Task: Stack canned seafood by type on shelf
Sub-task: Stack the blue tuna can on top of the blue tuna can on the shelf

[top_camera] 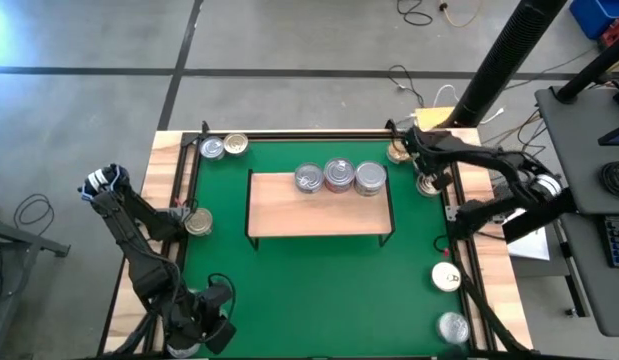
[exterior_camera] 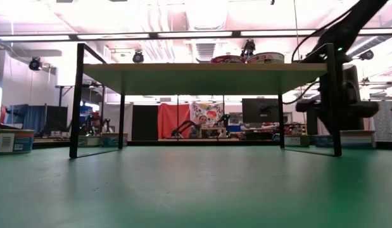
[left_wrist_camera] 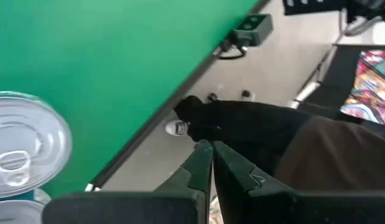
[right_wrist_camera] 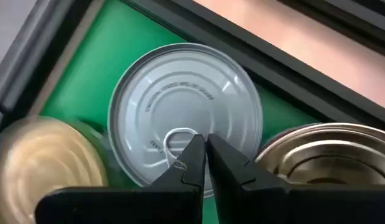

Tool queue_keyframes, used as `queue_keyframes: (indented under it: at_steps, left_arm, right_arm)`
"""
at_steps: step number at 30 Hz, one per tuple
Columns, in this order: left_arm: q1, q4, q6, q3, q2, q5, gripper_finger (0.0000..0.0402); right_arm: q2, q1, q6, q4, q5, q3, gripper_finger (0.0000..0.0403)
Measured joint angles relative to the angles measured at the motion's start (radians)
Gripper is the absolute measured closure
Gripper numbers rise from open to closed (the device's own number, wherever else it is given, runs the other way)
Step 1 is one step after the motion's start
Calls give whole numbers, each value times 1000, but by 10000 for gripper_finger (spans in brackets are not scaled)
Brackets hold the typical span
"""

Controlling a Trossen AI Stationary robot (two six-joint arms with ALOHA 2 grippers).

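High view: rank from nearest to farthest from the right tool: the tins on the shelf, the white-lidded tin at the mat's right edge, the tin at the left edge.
1. tins on the shelf, just left of the right tool.
2. white-lidded tin, right edge, near side.
3. left-edge tin, across the mat.

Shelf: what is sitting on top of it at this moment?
On the low light-wood shelf three round metal tins stand in a row along its far edge, side by side. The rest of the board is bare. Whether each is a single tin or a stack cannot be told.

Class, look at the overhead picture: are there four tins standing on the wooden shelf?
No. Only three tins stand in a row along the back edge of the shelf; the other tins sit on the green mat around it.
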Motion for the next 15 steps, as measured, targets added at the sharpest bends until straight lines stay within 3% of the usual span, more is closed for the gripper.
queue_keyframes:
  at_steps: [8, 15]
  left_arm:
    - [0, 35, 130, 0, -50, -3, 402]
    - [4, 31, 327, 0, -130, -64, 401]
  right_arm:
    - [-288, 186, 145, -131, -2, -203, 390]
    - [-449, 364, 176, -163, -12, -242, 390]
